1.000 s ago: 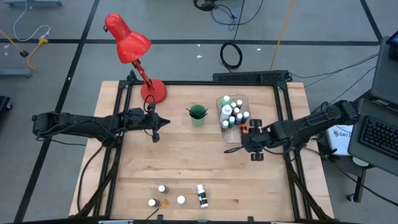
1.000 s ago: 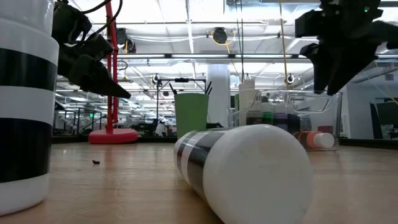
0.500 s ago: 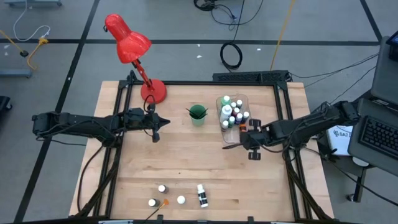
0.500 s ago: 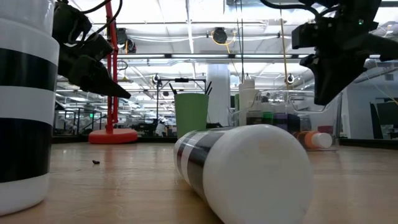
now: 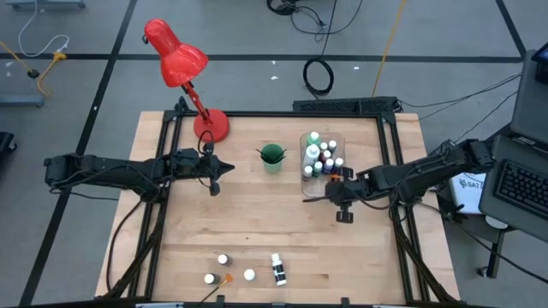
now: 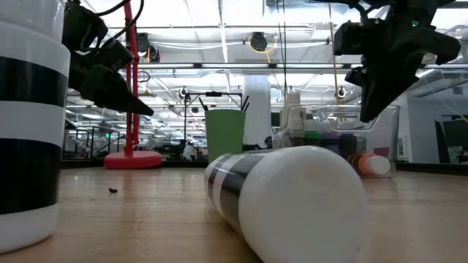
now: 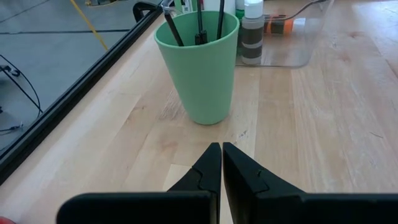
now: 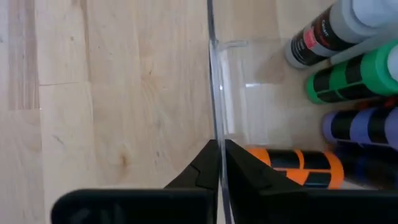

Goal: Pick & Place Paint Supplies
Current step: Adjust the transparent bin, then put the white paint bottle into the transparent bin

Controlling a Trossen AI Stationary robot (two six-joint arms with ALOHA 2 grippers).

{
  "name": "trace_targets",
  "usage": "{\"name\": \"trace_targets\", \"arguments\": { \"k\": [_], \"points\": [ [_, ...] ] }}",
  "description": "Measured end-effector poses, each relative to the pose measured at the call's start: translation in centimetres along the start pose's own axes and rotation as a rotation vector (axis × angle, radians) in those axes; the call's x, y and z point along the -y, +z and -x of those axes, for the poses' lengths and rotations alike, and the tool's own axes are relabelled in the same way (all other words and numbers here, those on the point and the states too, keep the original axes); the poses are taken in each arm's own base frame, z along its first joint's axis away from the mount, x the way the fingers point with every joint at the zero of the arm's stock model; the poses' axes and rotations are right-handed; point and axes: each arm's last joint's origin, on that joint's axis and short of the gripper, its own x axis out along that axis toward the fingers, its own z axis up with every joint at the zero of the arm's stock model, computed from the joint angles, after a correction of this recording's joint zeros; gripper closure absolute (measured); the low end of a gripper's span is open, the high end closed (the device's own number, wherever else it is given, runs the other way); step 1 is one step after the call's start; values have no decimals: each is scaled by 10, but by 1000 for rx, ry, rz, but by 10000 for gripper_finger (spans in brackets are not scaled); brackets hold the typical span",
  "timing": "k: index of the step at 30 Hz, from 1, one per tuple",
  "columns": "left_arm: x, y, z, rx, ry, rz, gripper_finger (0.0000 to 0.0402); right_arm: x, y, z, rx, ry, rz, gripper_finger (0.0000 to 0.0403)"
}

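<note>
Pinching the bin (image 8: 219, 118) wall with my right gripper (image 5: 334, 193); loose bottles (image 5: 248, 275) lie lower left, nearer it.

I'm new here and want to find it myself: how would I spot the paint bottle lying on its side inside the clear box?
Start at the red lamp, then move across the far side of the table past the green cup to the clear bin. At its near end, by the right claw, one bottle lies flat. It alone is orange; its neighbours stand upright.
</note>
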Motion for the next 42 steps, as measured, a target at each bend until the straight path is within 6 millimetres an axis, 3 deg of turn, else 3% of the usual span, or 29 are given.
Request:
{"name": "trace_targets", "arguments": {
  "k": [9,17,21,24,27,29,32,37,42],
  "points": [
    [0,0,0,-1,0,-2,382,-4,5,-15,-17,30,64,380],
    [0,-1,0,-5,-8,-2,382,-6,5,-4,21,122,101,321],
    [1,0,0,-4,-19,-1,382,-3,6,14,111,130,137,292],
    [1,0,0,-3,-24,-3,382,2,9,41,298,116,151,280],
    [3,0,0,2,-58,-14,382,4,8,76,668,46,129,279],
    [5,1,0,9,-69,-17,382,4,-2,85,902,54,129,283],
    [6,1,0,9,-71,-15,382,8,-25,73,1109,102,119,307],
    [6,2,0,18,-43,-10,382,10,-63,24,1179,145,141,388],
    [6,18,0,190,-80,7,382,14,-85,1,1263,148,124,386]
  ]
}}
